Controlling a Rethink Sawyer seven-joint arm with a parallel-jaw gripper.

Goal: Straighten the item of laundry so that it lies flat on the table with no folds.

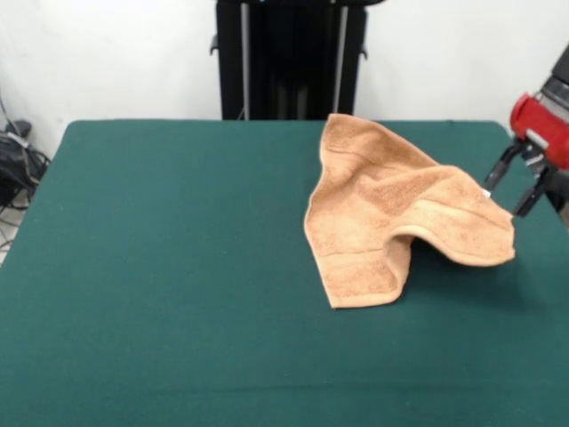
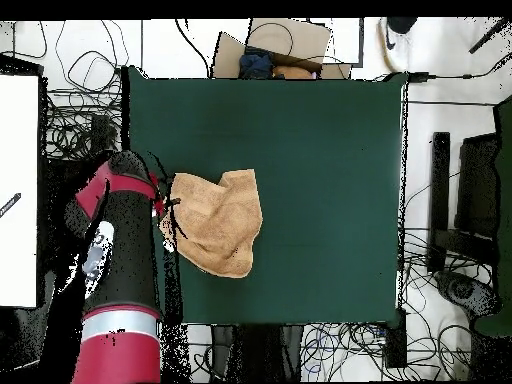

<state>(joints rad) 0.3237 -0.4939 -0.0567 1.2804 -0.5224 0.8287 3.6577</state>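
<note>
A crumpled orange-tan towel (image 1: 391, 209) lies on the green desk (image 1: 178, 267) toward three o'clock, one corner lifted. The tool (image 1: 520, 182), fingers spread apart and empty, hangs beside that corner.

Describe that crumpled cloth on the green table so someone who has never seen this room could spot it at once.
Start at the large dark green felt-topped table. Towards the side where the red and black robot gripper hangs at the table's edge lies a light orange-tan terry-cloth hand towel, rumpled, with one corner humped up off the surface. It is the only thing on the table, pale against the green.
</note>
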